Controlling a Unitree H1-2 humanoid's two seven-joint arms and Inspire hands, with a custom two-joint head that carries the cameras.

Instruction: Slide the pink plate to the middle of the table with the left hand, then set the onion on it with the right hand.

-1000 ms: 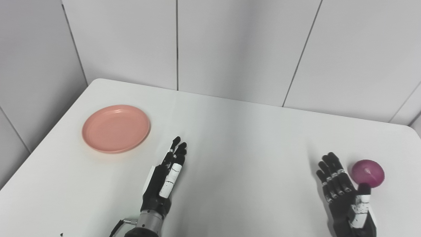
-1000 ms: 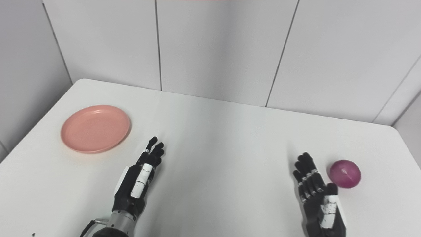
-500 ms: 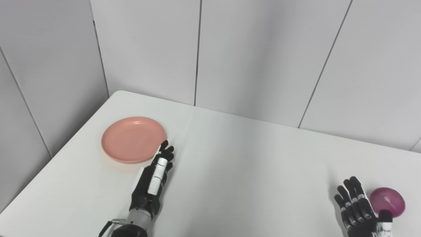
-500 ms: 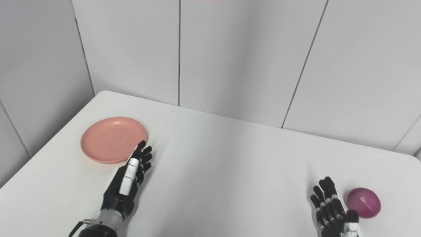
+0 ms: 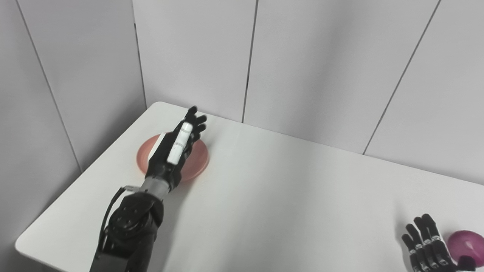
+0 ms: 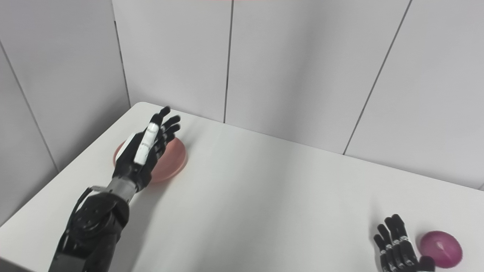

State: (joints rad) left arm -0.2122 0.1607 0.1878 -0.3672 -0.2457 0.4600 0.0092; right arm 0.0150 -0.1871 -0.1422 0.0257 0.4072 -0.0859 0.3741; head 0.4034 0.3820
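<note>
Item: pink plate (image 5: 198,160). Location: far left part of the white bench (image 5: 287,189), near the back corner by the grey panelled wall (image 5: 302,56). Lies flat. Most of its surface is covered from view by the left hand; the right and near rim show.

Item: left hand (image 5: 176,145). Position: above the plate, arm entering from the bottom left and reaching forward. Fingers (image 6: 172,122) straight, slightly spread, pointing toward the back edge of the bench, fingertips past the plate's far rim. Holds nothing. Whether the palm or fingers touch the plate cannot be told from either view.

Item: onion (image 6: 441,249). Purple, round. Location: near right corner of the bench, well apart from the plate. Rests on the bench surface.

Item: right hand (image 6: 397,251). Position: just beside the onion, on its left, partly cut off by the bottom edge. Fingers extended upward and apart; thumb tip close to the onion's lower left side, contact uncertain. Grasps nothing.
</note>
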